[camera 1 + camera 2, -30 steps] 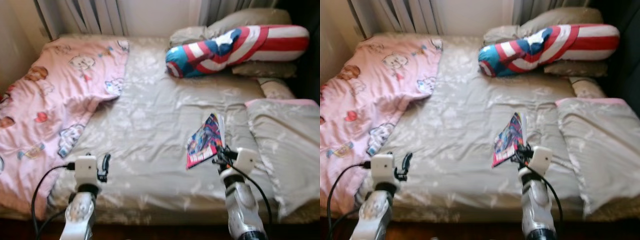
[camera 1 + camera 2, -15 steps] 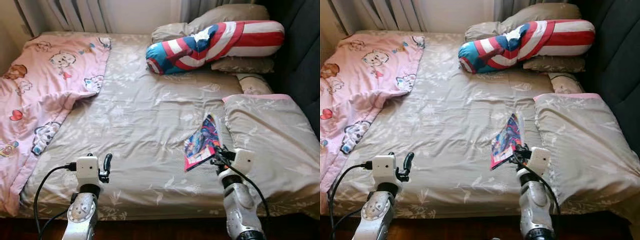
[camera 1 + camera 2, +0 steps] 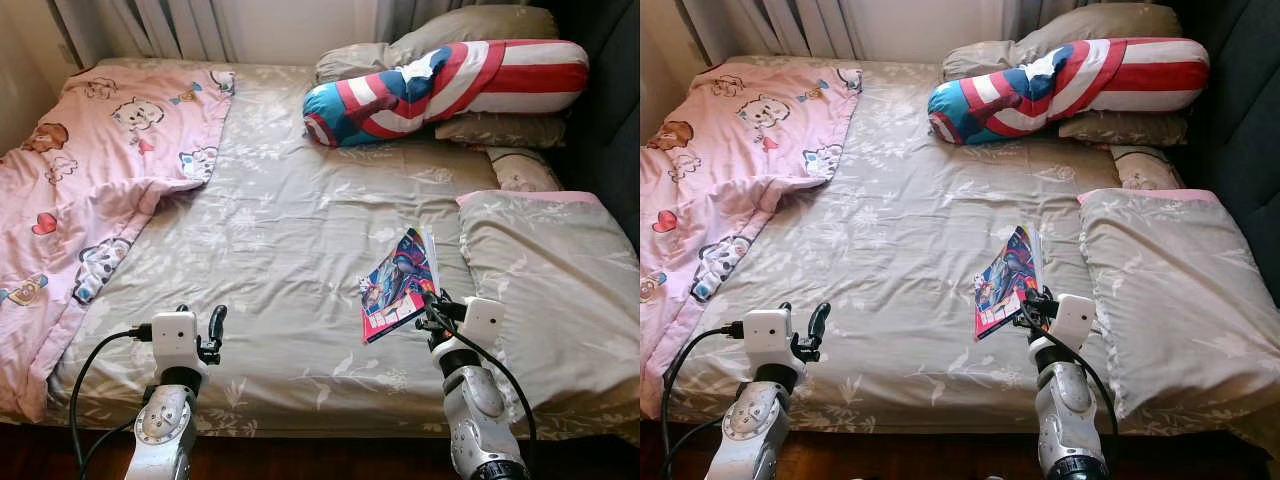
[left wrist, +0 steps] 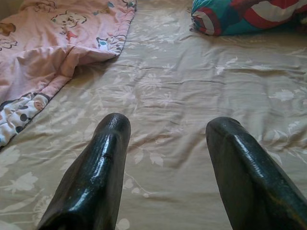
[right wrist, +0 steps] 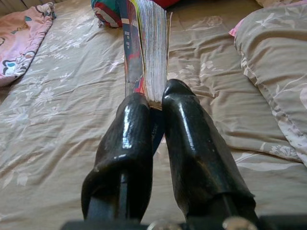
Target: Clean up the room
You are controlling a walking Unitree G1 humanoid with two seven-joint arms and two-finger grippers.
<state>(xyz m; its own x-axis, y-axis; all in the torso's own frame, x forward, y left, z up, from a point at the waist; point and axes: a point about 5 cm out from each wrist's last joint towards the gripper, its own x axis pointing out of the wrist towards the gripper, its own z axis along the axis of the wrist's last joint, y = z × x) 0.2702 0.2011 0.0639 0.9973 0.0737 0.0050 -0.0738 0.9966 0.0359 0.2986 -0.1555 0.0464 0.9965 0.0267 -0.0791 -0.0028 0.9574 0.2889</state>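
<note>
Right wrist view: right claw [image 5: 156, 103] pinches comic book [image 5: 144, 48] by its lower edge, lifted above bed [image 3: 280, 230] near pillow [image 3: 550, 280]; left claw [image 4: 168, 143] spread, empty; step looks like carrying book off, next needs somewhere to put it.

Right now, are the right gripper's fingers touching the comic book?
Touching. The right wrist view shows the right gripper with both fingers pinched on the comic book's lower edge, no gap.
</note>
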